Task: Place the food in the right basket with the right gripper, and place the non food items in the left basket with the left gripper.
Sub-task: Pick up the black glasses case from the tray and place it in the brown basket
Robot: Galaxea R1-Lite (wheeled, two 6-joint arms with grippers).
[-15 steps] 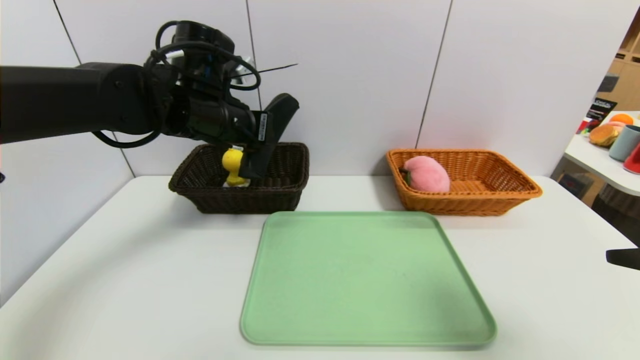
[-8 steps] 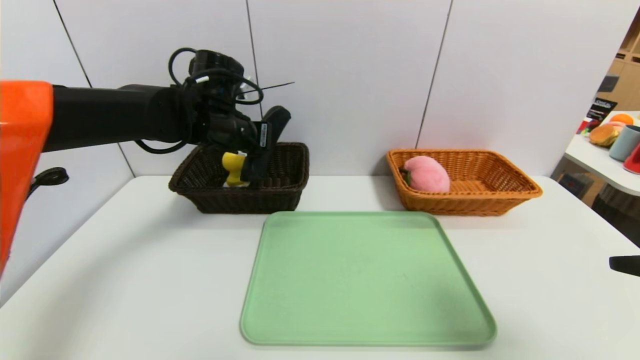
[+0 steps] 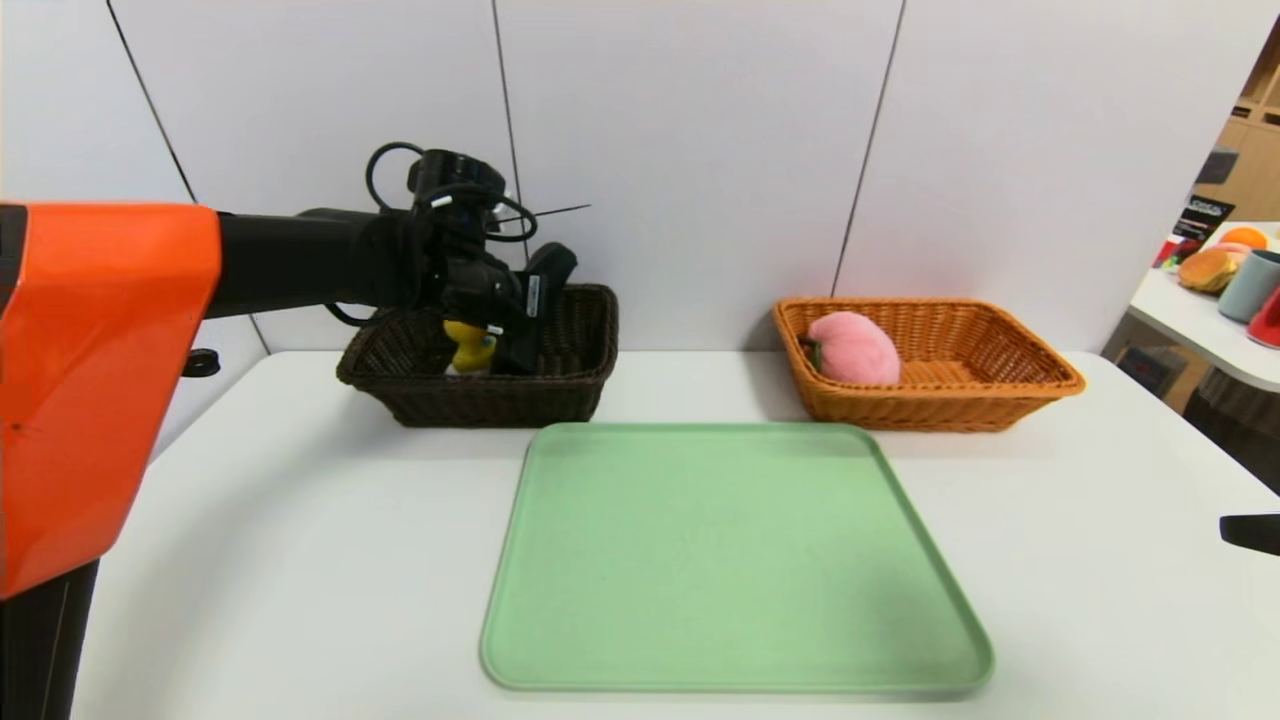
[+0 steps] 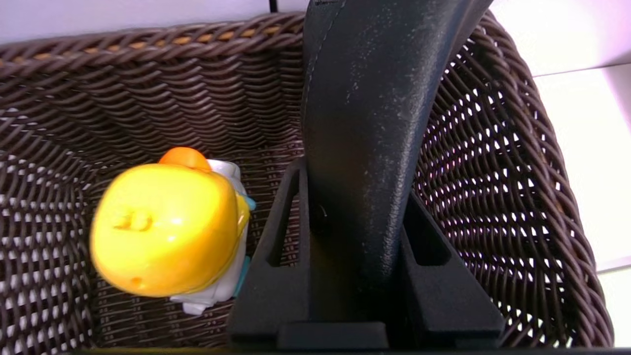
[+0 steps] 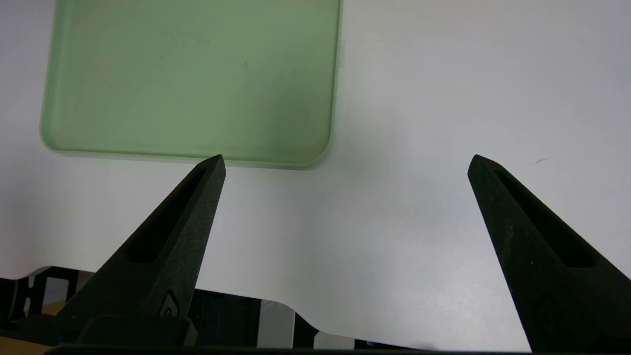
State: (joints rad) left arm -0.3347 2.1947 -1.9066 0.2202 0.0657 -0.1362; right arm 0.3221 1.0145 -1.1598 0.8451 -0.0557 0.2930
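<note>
While the left claw (image 3: 500, 345) reaches down inside the dark brown basket (image 3: 575, 385), it is clenched on a long black object, one finger (image 4: 367, 148) beside the yellow duck (image 4: 165, 227) toy. At the tabletop's (image 3: 300, 560) near right edge, the right claw (image 5: 345, 165) hangs spread wide, grasping nothing. The plush peach (image 3: 853, 348) lies in the orange-tan basket (image 3: 1000, 385).

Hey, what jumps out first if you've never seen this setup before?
The orange-shelled left arm reaches into the dark left basket, its left gripper shut on a long black object. A pink plush peach lies in the right basket, behind a green tray.
</note>
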